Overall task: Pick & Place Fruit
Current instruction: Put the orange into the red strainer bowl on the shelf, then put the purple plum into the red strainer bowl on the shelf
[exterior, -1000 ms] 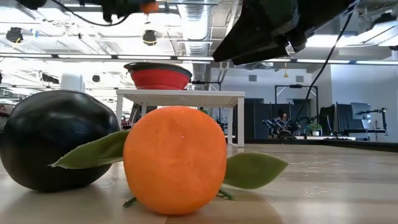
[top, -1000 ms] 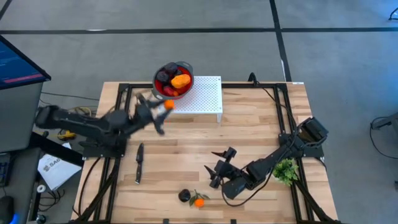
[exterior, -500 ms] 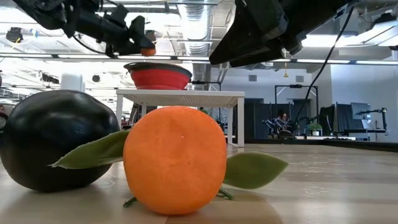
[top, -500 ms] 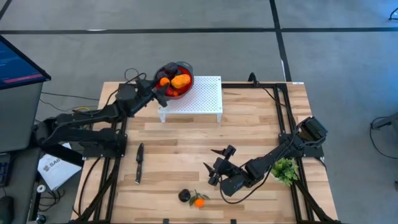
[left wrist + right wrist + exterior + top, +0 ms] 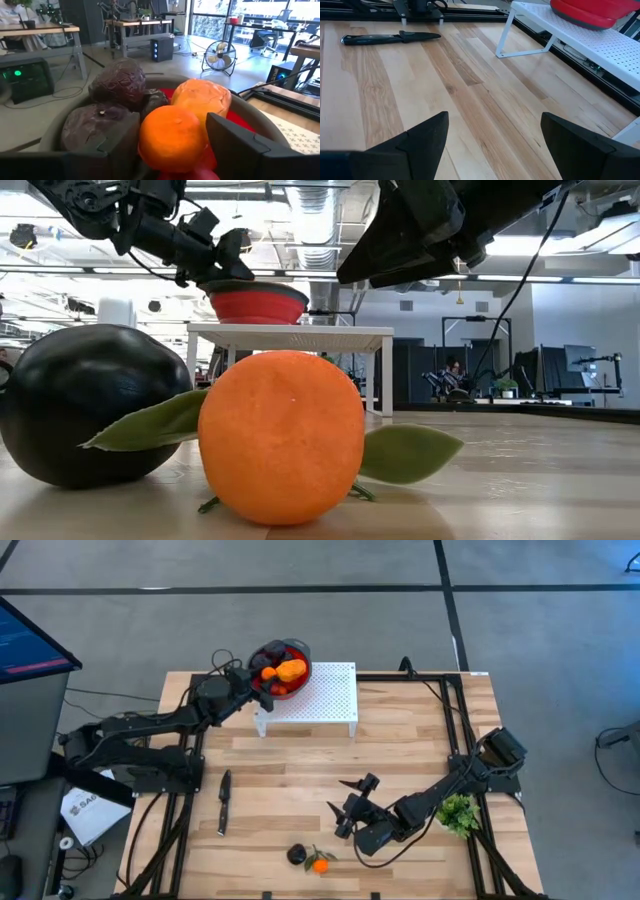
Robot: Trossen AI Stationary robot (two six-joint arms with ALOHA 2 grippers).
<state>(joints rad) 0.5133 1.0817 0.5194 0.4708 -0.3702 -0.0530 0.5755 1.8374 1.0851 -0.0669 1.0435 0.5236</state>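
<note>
Carrying its small orange [image 5: 172, 137] between gripping jaws, left gripper [image 5: 247, 679] has reached over the red bowl [image 5: 260, 120] for release; right gripper [image 5: 347, 808] waits open-jawed.

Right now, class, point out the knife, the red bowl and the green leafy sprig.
knife [image 5: 222, 802]: high view, on its dark handle.
red bowl [image 5: 256, 305]: low view, on its red side wall.
green leafy sprig [image 5: 460, 812]: high view, on its leaves.

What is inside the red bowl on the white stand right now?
The bowl holds dark purple fruits, an oblong orange piece and an orange ball between the left tool's fingers. Anything beneath them is covered.
</note>
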